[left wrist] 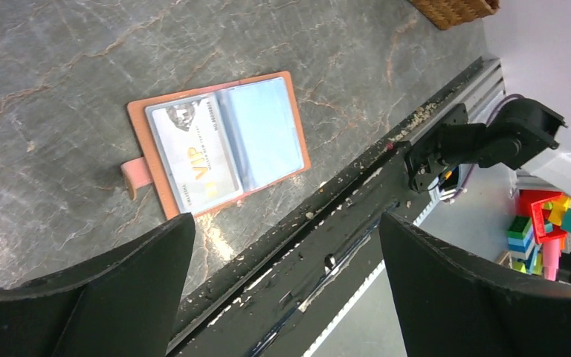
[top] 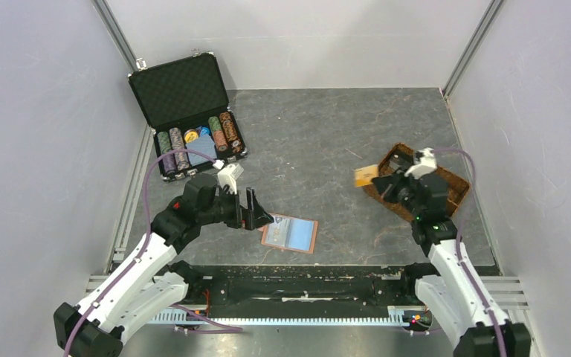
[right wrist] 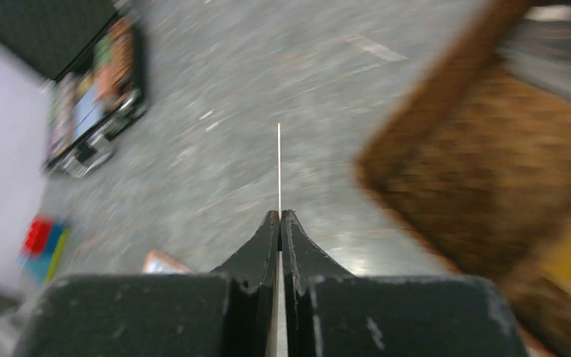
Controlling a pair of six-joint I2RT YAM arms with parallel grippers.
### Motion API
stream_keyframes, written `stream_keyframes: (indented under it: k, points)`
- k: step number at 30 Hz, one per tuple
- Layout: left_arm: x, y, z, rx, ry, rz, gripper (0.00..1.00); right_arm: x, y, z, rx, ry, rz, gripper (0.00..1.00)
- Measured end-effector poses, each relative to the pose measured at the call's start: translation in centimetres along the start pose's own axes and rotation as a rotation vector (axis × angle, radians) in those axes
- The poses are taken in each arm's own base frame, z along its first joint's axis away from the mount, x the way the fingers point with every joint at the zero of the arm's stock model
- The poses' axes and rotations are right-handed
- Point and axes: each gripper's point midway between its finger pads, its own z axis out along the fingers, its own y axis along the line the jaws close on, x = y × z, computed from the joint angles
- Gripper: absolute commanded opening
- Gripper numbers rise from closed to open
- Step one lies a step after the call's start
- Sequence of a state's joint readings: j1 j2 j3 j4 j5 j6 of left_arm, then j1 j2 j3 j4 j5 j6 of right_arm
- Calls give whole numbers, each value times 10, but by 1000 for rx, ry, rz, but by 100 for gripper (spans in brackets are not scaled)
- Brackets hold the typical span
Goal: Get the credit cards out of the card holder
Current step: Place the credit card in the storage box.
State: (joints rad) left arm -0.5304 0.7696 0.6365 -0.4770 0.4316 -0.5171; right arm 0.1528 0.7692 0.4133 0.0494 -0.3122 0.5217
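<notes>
right fingers (right wrist: 256, 256) pinch a card (top: 365, 175) by the tray rim (top: 400, 148); left fingers (left wrist: 119, 297) gape beside the card holder (left wrist: 264, 130).

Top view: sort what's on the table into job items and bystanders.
Job:
card holder, lying open
VIP card in its sleeve
tan card, pinched in the right gripper
left gripper, open beside the holder

Lying about:
chip case
poker chips
woven tray

1. Seen from the left wrist, the white credit card (left wrist: 193, 152) tucked into the open card holder (left wrist: 264, 130) reads "VIP" in big gold letters.
2. Finer print runs beside that word and along the card's edge, but it is too small to read.
</notes>
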Motion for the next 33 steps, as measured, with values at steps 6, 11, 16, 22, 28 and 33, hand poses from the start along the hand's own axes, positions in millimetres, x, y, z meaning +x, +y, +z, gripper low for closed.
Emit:
stream_keyframes:
  k: [6, 11, 16, 22, 28, 33]
  points:
    - [-1, 7, -2, -38, -15, 4, 100, -29, -94, -38, 371, -165, 98, 0]
    - [0, 6, -2, -37, -12, 4, 100, -36, -134, -67, 544, -228, 159, 0]
    - [0, 6, -2, -36, -10, 4, 100, -41, -147, -84, 610, -275, 185, 0]
    - [1, 6, -2, -29, -6, 12, 100, -44, -147, -91, 625, -306, 214, 0]
    - [1, 5, -2, -27, -6, 15, 100, -43, -146, -95, 633, -319, 233, 0]
    - [0, 4, -3, -19, -9, 23, 100, -38, -147, -92, 627, -312, 261, 0]
